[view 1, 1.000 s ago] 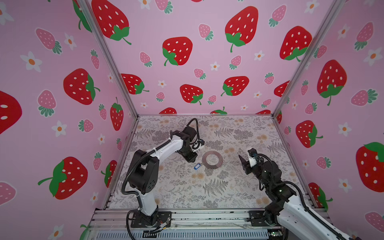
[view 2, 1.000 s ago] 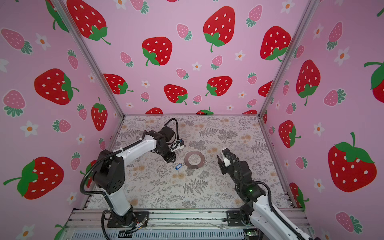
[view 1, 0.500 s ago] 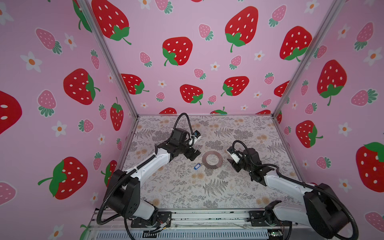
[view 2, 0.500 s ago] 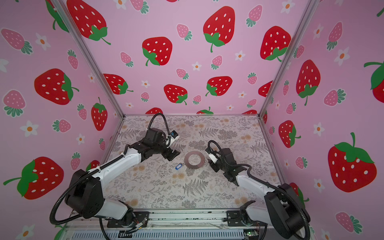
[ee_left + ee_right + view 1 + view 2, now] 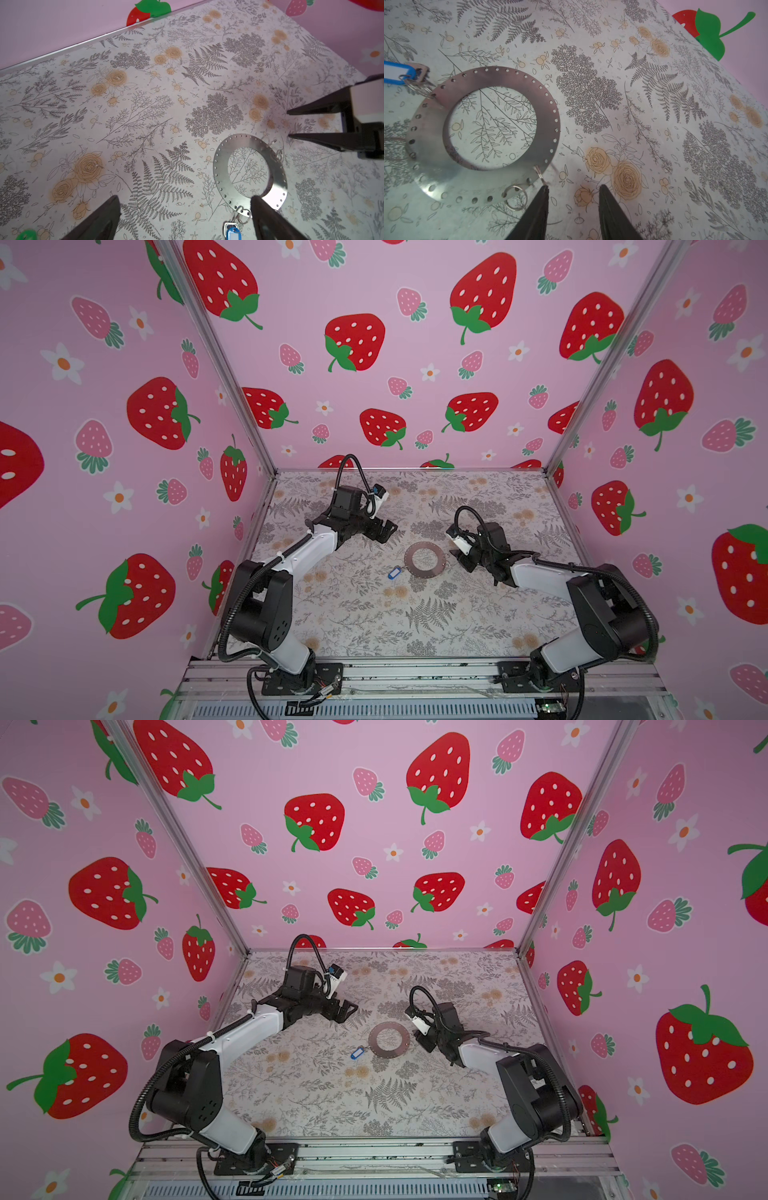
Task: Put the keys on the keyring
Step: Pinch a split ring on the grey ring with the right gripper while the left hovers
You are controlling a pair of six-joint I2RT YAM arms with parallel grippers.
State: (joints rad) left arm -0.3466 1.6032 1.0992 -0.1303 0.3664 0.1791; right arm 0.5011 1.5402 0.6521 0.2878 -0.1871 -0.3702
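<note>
In both top views the keyring point(image 5: 441, 560) point(image 5: 372, 1041) lies flat mid-counter point(image 5: 478, 614), with the blue key point(image 5: 395, 573) touching its near-left rim. The left end effector point(image 5: 386, 533) hangs behind and left of the keyring and the right end effector point(image 5: 457, 558) sits just beside its right edge. Neither visibly carries anything, though both are too small here to read the jaws. No green key can be found; it may be hidden under the left arm. In the left wrist view the left end effector point(image 5: 185, 198) has its jaws spread wide and empty. The blue key point(image 5: 232, 230) seems hooked through a hole in the keyring point(image 5: 221, 176) by a small loop. The green key point(image 5: 26, 234) is a sliver cut off at the frame's edge, well apart from the keyring. The right end effector point(image 5: 288, 124) shows with its jaws apart. In the right wrist view its jaws point(image 5: 574, 187) are apart over bare counter, just beside the small split rings point(image 5: 516, 197) on the keyring's point(image 5: 548, 124) rim. The blue key point(image 5: 396, 72) is partly cropped. Probably half done: blue on, green left to collect and thread.
</note>
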